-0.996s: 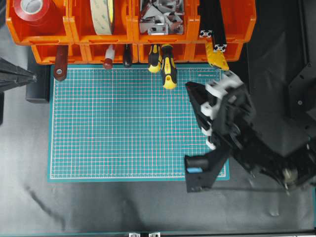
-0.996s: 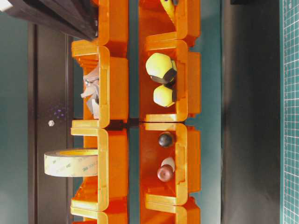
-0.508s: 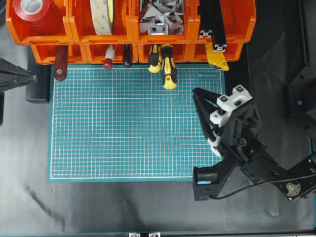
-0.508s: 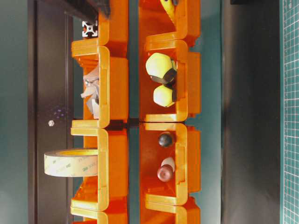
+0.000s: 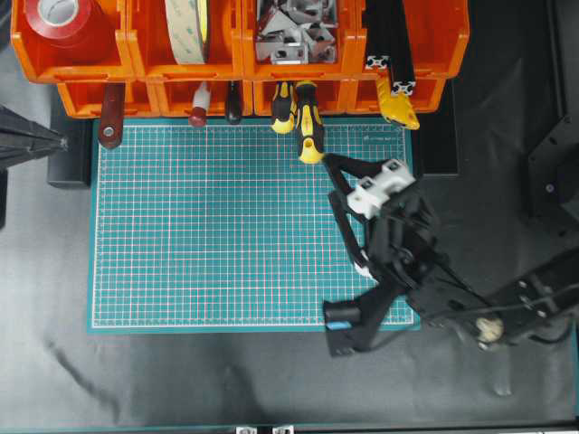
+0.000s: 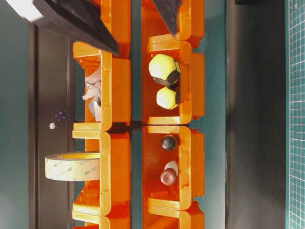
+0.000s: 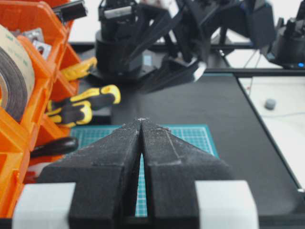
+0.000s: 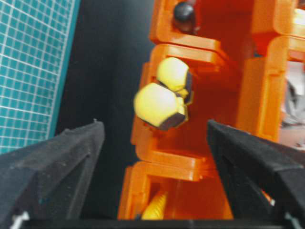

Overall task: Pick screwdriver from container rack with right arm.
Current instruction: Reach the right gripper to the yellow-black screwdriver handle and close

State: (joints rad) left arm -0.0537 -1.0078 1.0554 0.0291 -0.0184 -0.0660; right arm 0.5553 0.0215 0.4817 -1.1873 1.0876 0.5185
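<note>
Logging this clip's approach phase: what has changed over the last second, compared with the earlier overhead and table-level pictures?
The right gripper has opened wide and moved down and slightly left toward the screwdriver in the container rack; its fingers now show at the top of the table-level view. It holds nothing. The screwdriver, the other tools and the shut left gripper stayed put.

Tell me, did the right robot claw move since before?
Yes. The right gripper slid slightly left in the overhead view and lowered toward the screwdriver sticking out of the orange container rack.
</note>
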